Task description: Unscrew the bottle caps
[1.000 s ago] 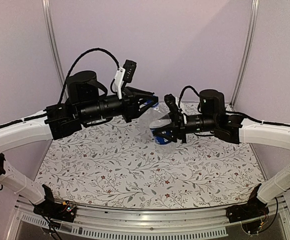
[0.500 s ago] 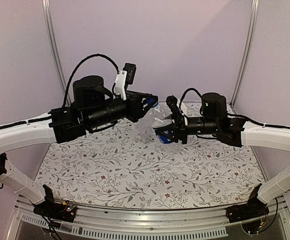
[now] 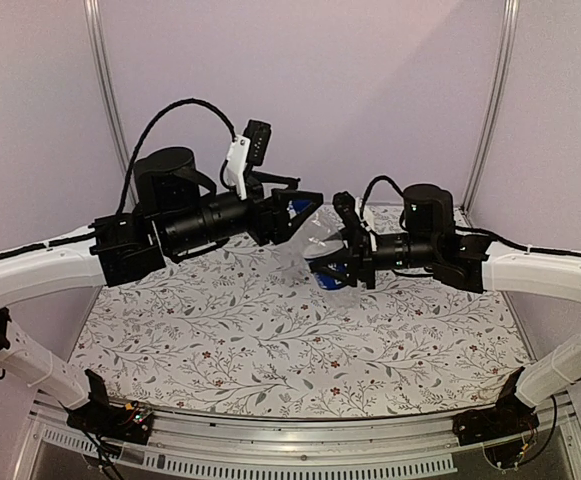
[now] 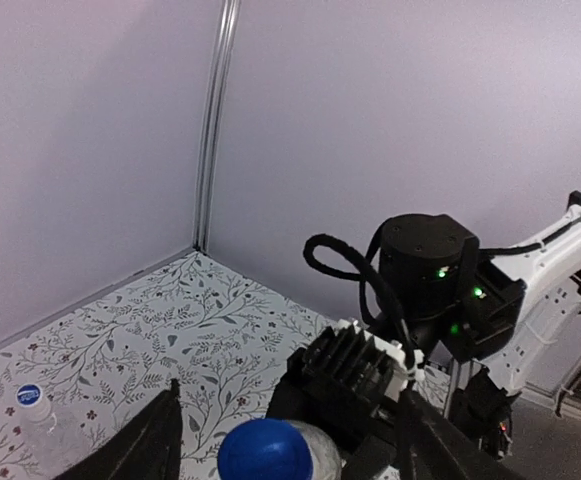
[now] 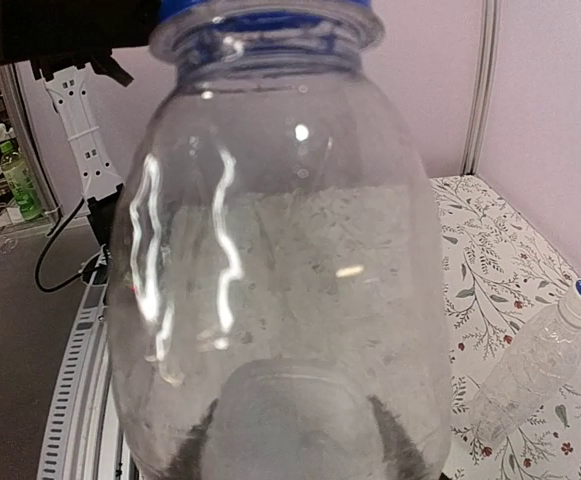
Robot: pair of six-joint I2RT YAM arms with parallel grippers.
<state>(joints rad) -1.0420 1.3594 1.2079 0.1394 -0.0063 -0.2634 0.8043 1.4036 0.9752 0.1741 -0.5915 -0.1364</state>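
We are holding the labelled bottle (image 3: 318,243) aloft over the far middle of the worktop (image 3: 270,340), right pincer (image 3: 342,256) clenched on its body. The left pincer (image 4: 288,446) is hanging released, its fingers (image 4: 156,446) flanking the blue cap (image 4: 263,452) without touching. We are judging it best to centre on the cap, clench squarely, then twist while the right is gripping hard

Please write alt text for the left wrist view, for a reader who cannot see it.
A solid blue cap on a clear bottle sits between the open fingers of the left gripper, untouched. The right arm reaches toward it from behind. A second bottle stands on the floral table at lower left.
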